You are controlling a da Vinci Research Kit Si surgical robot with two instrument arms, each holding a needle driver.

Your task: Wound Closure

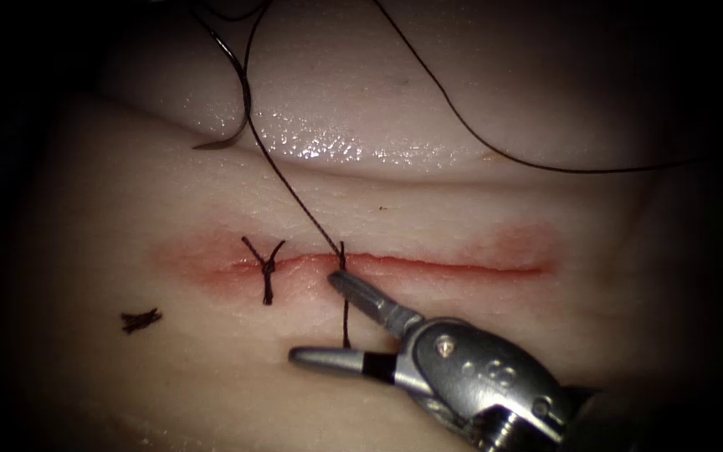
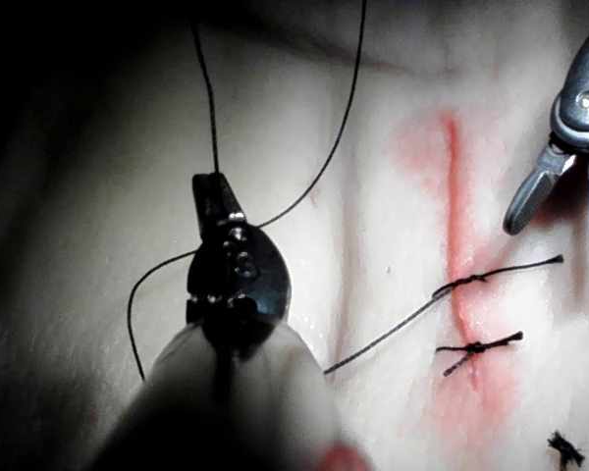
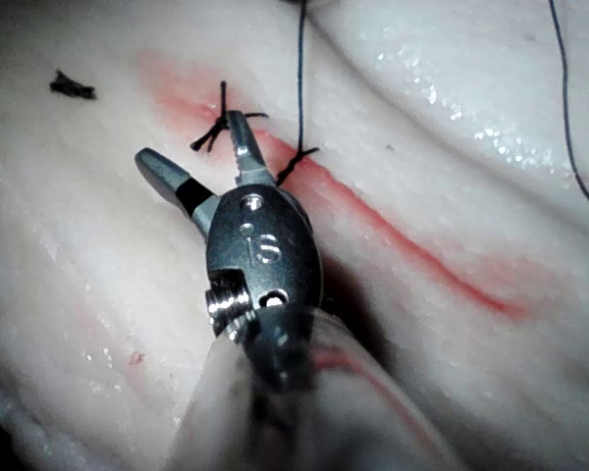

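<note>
The right tool, lower centre, gapes released, its jaws straddling the thread tail below the second stitch on the cut. The left tool is clenched on thread. The needle lies free, upper left. Trimming seems in hand; closing squarely across the tail comes next.

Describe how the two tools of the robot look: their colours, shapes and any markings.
The right tool is silver-grey metal: two slim tapered jaws, one with a black band, on a rounded wrist housing with screws and stamped characters. The left tool looks dark, nearly black, with small round rivets on its wrist. Both sit on pale, smooth, rounded shafts.
</note>
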